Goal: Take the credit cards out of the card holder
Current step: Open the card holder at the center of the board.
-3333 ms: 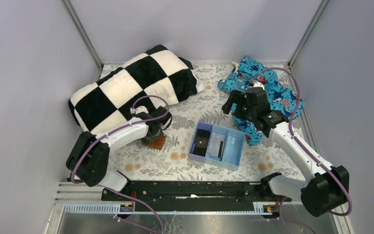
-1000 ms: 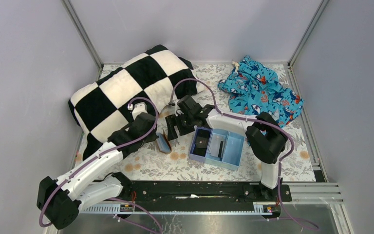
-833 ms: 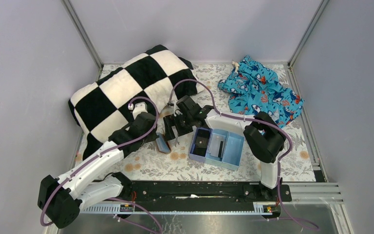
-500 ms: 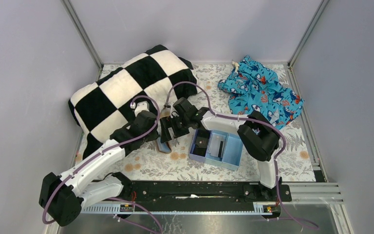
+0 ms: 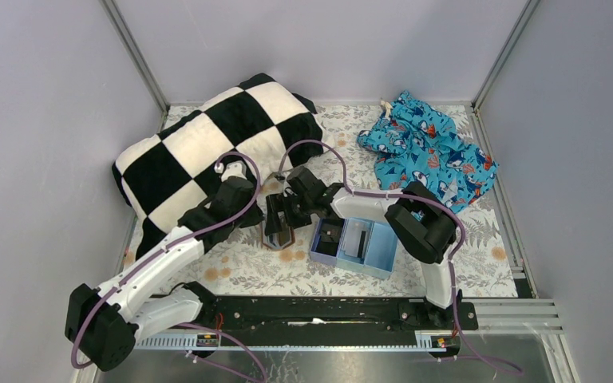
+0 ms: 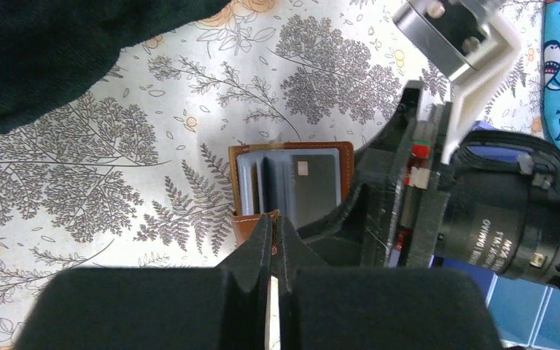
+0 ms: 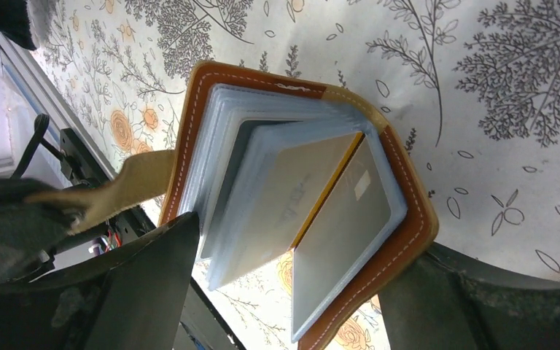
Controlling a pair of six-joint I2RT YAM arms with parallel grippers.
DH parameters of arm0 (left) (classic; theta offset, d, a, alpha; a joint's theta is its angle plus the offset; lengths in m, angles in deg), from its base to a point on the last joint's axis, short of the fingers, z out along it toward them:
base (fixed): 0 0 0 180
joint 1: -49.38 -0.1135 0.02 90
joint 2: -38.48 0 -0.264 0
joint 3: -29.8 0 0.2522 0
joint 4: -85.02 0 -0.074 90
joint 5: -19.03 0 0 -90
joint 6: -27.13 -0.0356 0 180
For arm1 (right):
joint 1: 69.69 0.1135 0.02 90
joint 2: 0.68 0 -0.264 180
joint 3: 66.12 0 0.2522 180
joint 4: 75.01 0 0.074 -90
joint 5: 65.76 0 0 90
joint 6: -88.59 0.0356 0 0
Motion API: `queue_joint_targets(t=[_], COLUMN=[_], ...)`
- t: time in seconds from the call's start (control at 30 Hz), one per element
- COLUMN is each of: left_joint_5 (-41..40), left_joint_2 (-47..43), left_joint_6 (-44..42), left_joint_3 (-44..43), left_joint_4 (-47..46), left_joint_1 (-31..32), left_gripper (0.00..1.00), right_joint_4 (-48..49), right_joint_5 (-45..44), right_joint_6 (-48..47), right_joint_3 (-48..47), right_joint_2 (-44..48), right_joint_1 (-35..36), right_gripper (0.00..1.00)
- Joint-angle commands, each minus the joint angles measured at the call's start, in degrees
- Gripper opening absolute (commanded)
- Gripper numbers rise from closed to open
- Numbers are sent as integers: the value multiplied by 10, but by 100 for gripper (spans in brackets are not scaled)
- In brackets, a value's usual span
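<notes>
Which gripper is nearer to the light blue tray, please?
Right. The right gripper sits just left of the tray, over the card holder; the left gripper grips that holder farther left.

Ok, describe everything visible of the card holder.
The card holder is a brown leather bifold with pale stitching and grey-blue clear sleeves, hanging open above the floral tablecloth beside the light blue tray. Its sleeves hold cards, one orange-edged. The left hand is shut on its tan tab; the right hand's open fingers stand either side of it.
</notes>
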Motion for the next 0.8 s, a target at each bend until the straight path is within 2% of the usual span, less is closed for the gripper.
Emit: queue_joint_targets(t=[0.0,0.33,0.5,0.6,0.7,0.77], left_joint_5=[-7,-29,-90,-93,-83,-78], left_joint_2=[-7,31,93,132,123,98], left_joint_6=[-10,15,50,58,60,58], left_joint_3=[-29,-12,-32,-55,-66,-69], left_joint_4=[-17,27,93,125,120,108], left_joint_1=[-19,-78,-98,-101,-101,-102], left_gripper=[0,0,0,1,4,10], right_joint_4=[41,109,67,41,25,11], right_joint_5=[-38,-39,-78,-88,-104,-126], right_joint_6=[17,69,51,26,13,6], right_joint_3=[36,110,108,99,97,97], right_joint_2=[38,78,97,112,131,142], right_joint_1=[-1,-27,-36,-36,-36,-36], right_gripper=[89,93,95,96,97,97])
